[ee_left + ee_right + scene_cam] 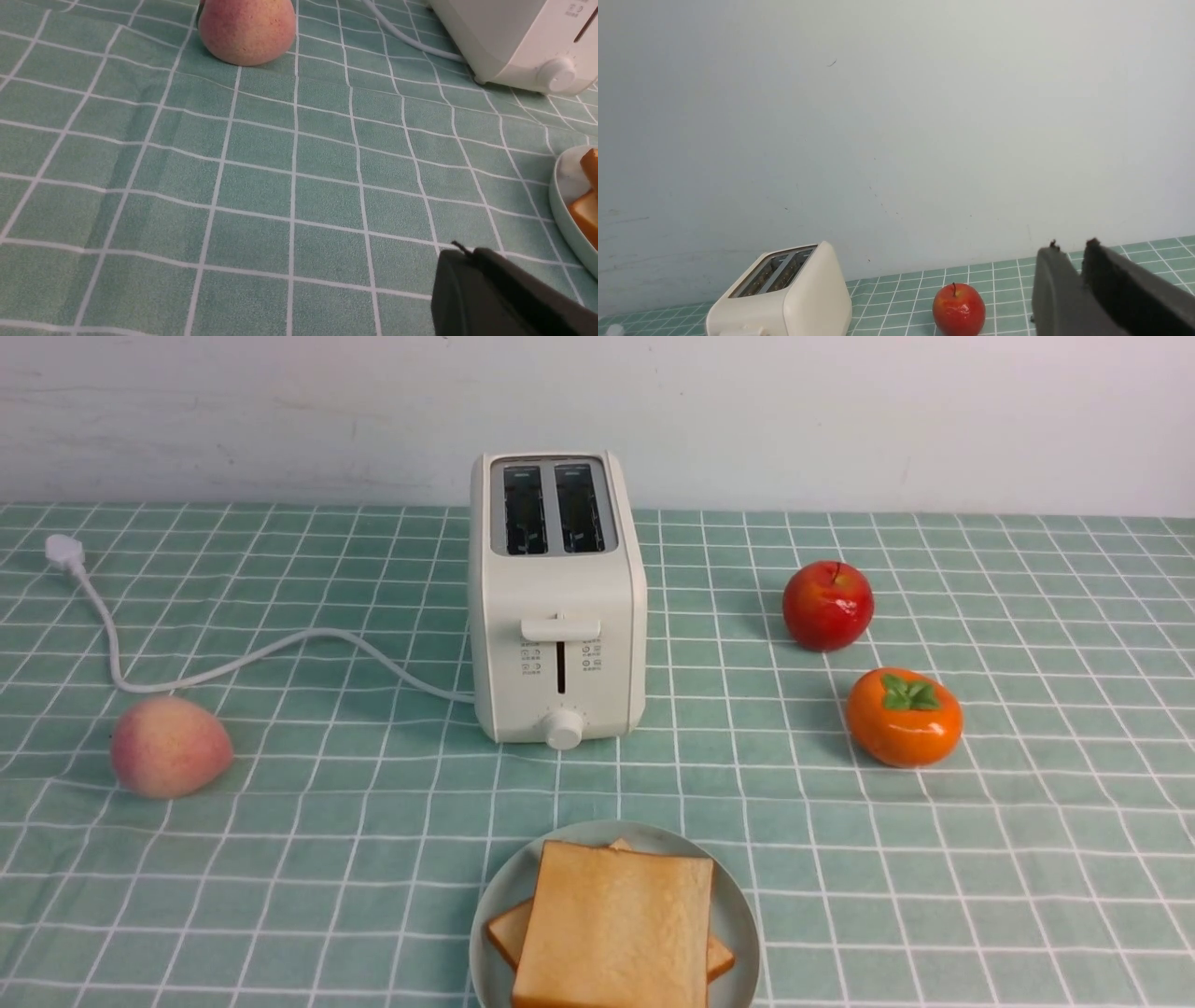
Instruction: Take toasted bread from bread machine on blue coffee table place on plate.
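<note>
The cream-white bread machine (557, 616) stands upright at the middle of the teal grid-clothed coffee table (327, 859); both its slots look empty. Two slices of toasted bread (616, 924) lie stacked on the pale blue-green plate (495, 905) at the front edge. No gripper shows in the front view. In the left wrist view my left gripper (462, 252) is shut and empty, low over bare cloth, with the plate rim (560, 196), bread crust (584, 214) and toaster (514, 37) beyond it. In the right wrist view my right gripper (1073, 243) shows a narrow gap between its fingertips, holds nothing, and points at the wall, with the toaster (784, 298) below.
A peach (170, 747) lies front left, also in the left wrist view (245, 28). A red apple (827, 605) and an orange persimmon (904, 717) sit to the toaster's right; the apple also shows in the right wrist view (958, 309). The white cord (233, 663) runs left to its plug (63, 553).
</note>
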`<state>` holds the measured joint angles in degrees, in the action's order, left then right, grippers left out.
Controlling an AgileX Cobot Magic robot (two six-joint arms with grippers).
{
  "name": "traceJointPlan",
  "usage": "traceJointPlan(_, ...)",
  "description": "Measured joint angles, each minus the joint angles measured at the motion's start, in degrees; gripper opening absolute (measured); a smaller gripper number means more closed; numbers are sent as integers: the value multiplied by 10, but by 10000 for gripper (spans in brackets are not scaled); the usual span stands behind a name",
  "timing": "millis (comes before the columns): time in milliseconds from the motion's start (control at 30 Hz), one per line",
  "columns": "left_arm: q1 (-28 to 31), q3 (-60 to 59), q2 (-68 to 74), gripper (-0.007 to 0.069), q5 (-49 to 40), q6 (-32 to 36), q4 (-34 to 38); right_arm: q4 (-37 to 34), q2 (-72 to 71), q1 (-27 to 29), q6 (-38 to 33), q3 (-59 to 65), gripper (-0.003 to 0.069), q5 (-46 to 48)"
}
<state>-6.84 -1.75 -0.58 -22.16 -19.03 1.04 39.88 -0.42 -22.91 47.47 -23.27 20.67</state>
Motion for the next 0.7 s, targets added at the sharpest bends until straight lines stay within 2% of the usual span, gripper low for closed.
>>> traceJointPlan(633,0,0,0,1,0,0,0,0,0,0,0,0,104,0)
traceJointPlan(700,0,0,0,3,0,0,0,-24,0,0,-11,0,105,-5)
